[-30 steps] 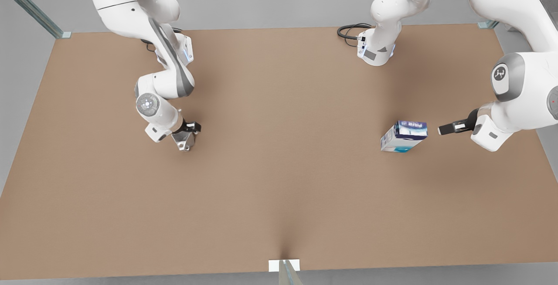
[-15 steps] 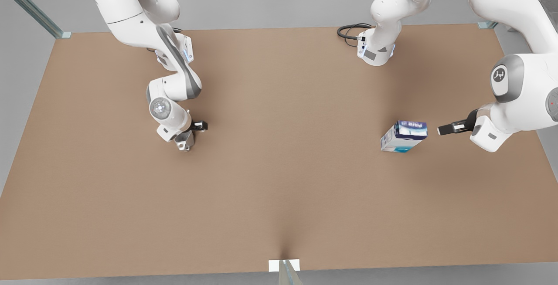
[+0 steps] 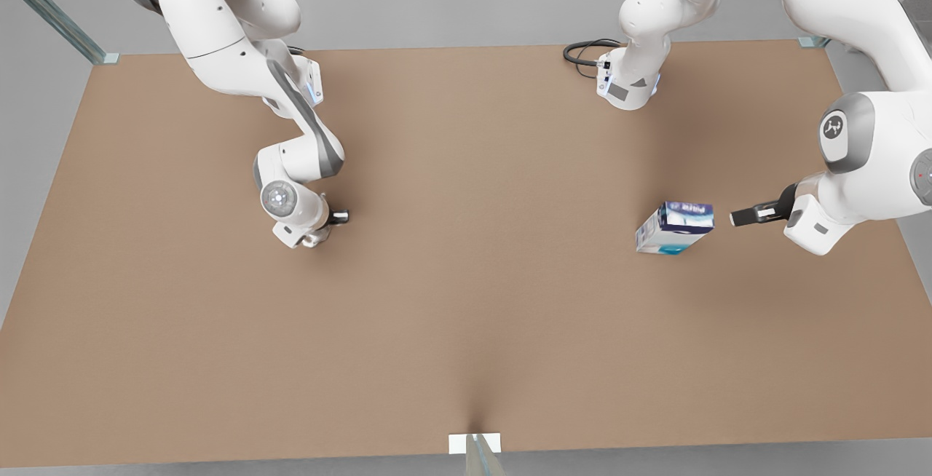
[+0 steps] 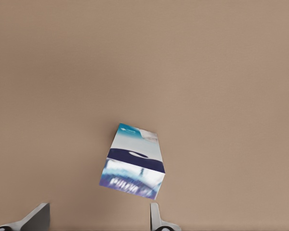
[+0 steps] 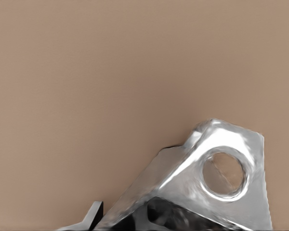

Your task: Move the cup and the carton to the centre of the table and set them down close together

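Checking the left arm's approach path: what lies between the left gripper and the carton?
Nothing: the left wrist view shows bare table between the open left gripper and the carton.

Carton (image 4: 133, 162): white, dark blue band, teal print; lower centre of frame, on tabletop (image 4: 144, 62). Left hand (image 4: 96, 219): fingers (image 4: 37, 217) spread at bottom edge, clear of carton.

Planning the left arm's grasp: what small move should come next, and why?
Probably ease the left gripper forward: its open fingers stand short of the carton, which lies untouched on the table. The right gripper is at the cup.
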`<move>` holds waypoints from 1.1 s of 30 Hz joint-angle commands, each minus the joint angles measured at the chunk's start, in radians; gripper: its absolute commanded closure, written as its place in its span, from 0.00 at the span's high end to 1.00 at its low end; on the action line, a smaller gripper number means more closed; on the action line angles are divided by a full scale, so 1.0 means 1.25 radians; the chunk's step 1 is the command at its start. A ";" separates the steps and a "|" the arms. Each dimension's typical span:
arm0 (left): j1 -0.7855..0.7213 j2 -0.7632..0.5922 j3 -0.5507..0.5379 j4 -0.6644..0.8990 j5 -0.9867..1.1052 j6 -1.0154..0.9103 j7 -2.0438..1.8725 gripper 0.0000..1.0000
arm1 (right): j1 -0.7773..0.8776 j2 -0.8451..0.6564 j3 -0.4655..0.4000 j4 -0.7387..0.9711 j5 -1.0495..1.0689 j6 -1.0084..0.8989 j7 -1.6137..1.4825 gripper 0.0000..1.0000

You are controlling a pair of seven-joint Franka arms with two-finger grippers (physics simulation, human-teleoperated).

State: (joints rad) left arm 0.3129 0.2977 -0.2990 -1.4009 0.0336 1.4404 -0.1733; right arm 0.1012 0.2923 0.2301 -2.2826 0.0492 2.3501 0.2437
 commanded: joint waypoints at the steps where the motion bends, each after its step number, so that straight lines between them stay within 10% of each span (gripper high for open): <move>1: 0.000 0.000 0.000 0.000 0.000 0.000 0.000 1.00 | 0.000 -0.001 0.000 0.000 0.000 0.000 0.000 0.21; 22: -0.001 0.039 0.000 -0.001 0.007 0.038 -0.285 1.00 | 0.016 -0.039 0.020 0.113 -0.004 -0.130 0.027 0.21; 33: -0.056 -0.092 0.140 -0.352 0.011 0.378 -0.569 1.00 | 0.330 0.165 0.026 0.499 -0.006 -0.141 0.626 0.21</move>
State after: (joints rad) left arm 0.2397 0.1697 -0.1234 -1.8584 0.0579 1.9169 -0.8851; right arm 0.5421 0.5125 0.2352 -1.6347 0.0437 2.1756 1.0397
